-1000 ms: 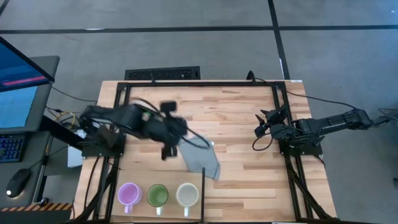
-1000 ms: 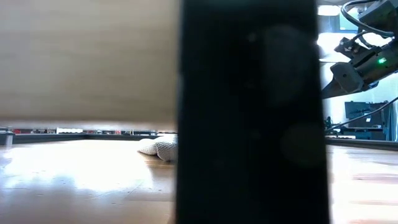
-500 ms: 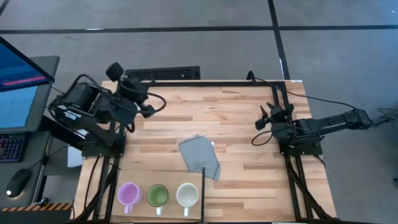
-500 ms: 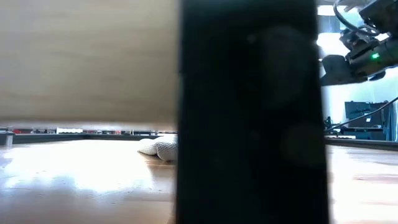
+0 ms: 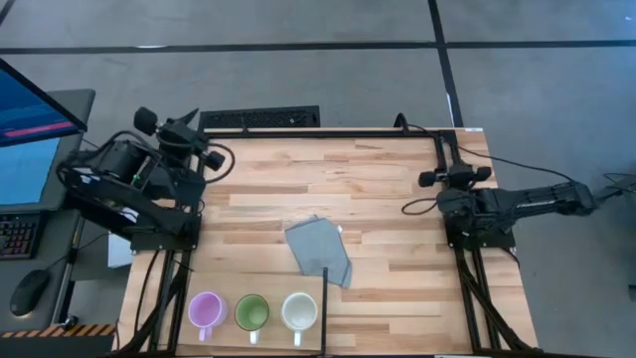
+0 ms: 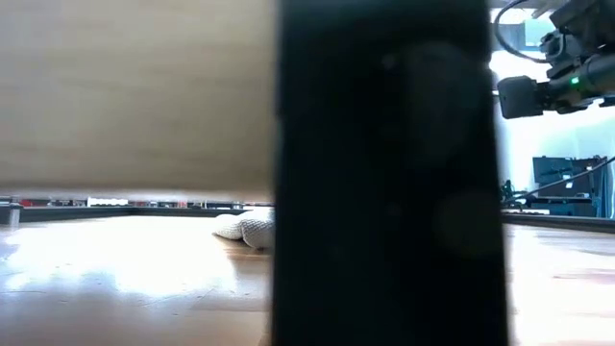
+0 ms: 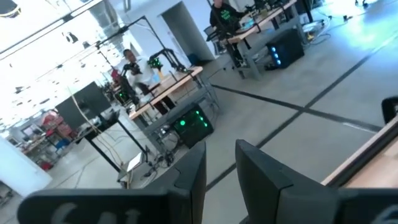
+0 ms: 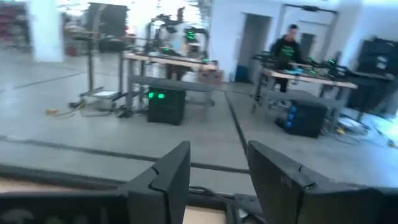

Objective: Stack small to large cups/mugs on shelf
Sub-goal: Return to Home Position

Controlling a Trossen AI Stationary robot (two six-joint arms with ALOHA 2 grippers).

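Three mugs stand upright in a row near the table's near left edge: a light purple mug (image 5: 206, 310), a green mug (image 5: 251, 312) and a cream-white mug (image 5: 299, 311). The shelf's pale board (image 6: 135, 86) fills the upper left of the low view. My left gripper (image 5: 194, 139) is drawn back over the far left corner. It points level and is open (image 7: 221, 180) with nothing between its fingers. At the right edge my right gripper (image 5: 453, 177) is level too and open (image 8: 217, 180), holding nothing.
A grey folded cloth (image 5: 318, 251) lies flat at the table's middle and shows low in the low view (image 6: 245, 229). A black upright post (image 6: 384, 173) blocks the middle of that view. Black frame rails (image 5: 318, 132) edge the table. People work at benches in the room beyond.
My left gripper has drawn back from high above the table near the grey cloth toward the table's far left corner, rolling as it went. The cloth lies where it was. My right gripper has turned about in place at the right edge.
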